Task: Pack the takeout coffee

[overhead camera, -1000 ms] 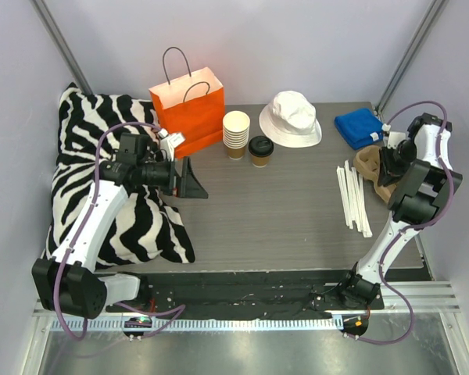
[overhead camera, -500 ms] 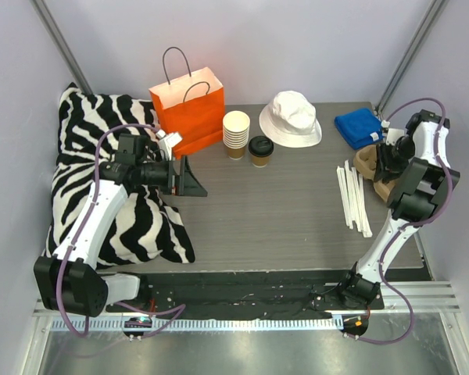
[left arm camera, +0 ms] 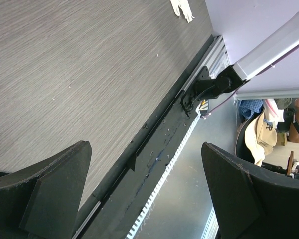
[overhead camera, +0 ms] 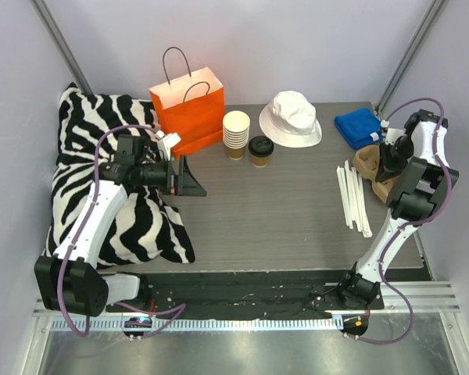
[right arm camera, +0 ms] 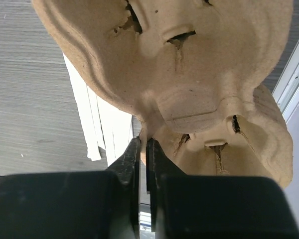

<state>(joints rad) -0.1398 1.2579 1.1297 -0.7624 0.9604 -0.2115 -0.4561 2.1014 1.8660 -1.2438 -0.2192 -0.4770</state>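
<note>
- Now the coffee (overhead camera: 260, 150) is seen upright at the back middle of the table (overhead camera: 273, 226), black lid on, touched by neither gripper.
- A stack of cups (overhead camera: 235, 133) is set just left of it, very close; whether they touch cannot be told.
- An orange bag (overhead camera: 189, 116) is stood open at the back left, next to the stack.
- A white hat (overhead camera: 290, 119) is laid just behind and right of the coffee.
- A blue cloth (overhead camera: 358, 127) is placed at the back right corner.
- The left gripper (overhead camera: 191, 180) is held high over the table's left side, pointed right, well apart from the coffee; a zebra pillow (overhead camera: 82, 164) is seen just left of it.
- In the left wrist view its fingers (left arm camera: 50, 191) are spread wide with nothing held between; bare table top and the front rail (left arm camera: 139, 164) are seen past them.
- The right gripper (right arm camera: 143, 154) is pressed nearly together on the carrier (right arm camera: 189, 74); a thin pulp edge is pinched between the jaws.
- From the top the carrier is seen at the table's right edge, near the blue cloth, partly hidden; whether it is lifted off the table cannot be told.
- White strips (overhead camera: 353, 195) are laid in a loose bundle just left of the carrier, well apart from the coffee.
</note>
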